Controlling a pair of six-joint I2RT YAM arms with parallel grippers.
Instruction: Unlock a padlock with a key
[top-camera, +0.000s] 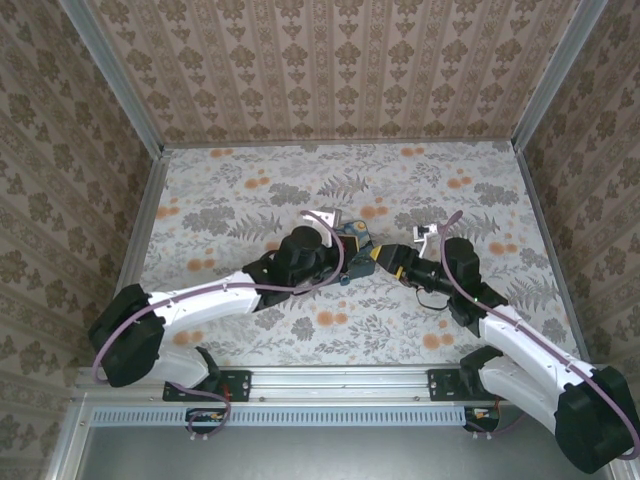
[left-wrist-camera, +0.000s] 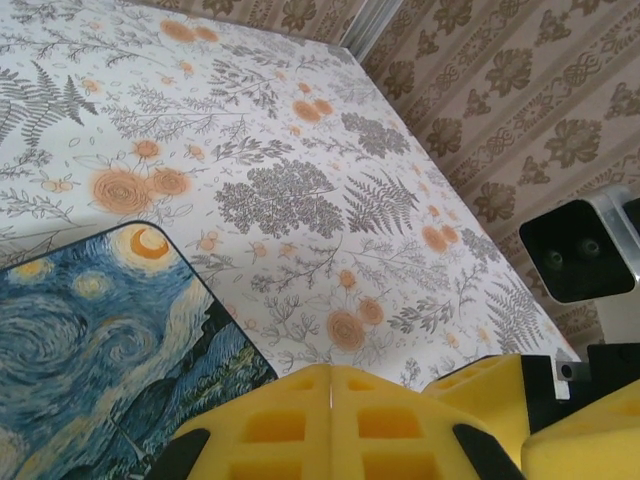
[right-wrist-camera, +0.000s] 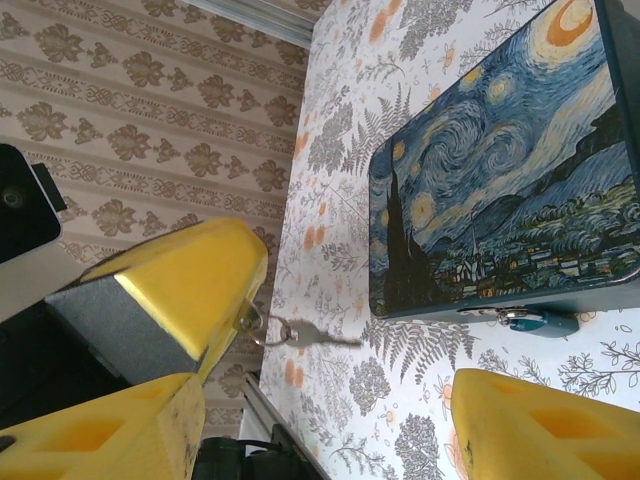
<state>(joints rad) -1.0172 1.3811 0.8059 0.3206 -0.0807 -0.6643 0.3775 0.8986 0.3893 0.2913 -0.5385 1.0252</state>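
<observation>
Left hand (right-wrist-camera: 180, 290) is clamped on the key (right-wrist-camera: 322, 339) by its ring, pinched at the fingertip. The blade sticks out sideways over the worktop (right-wrist-camera: 340, 120). Right hand (right-wrist-camera: 325, 390) has its fingers wide apart and holds nothing.

Padlock (right-wrist-camera: 535, 321) hangs at the lower edge of the starry-night box (right-wrist-camera: 500, 170), teal body against the box wall. Cannot tell if it touches the worktop. Key tip and padlock are apart, with bare worktop between them.

Step in hand, by the look of it: pass the key from the left hand to the right. The keyhole isn't visible, so its orientation is unknown.

- **Grip:** it's on the ring, not the bow, so the blade will likely swivel on contact.
- **Suggested order:** right hand closes on the key held out by the left. Left hand then opens and lets go of the key.
- **Risks later, at the lock:** shoving the box, or the blade skating off the lock face.
</observation>
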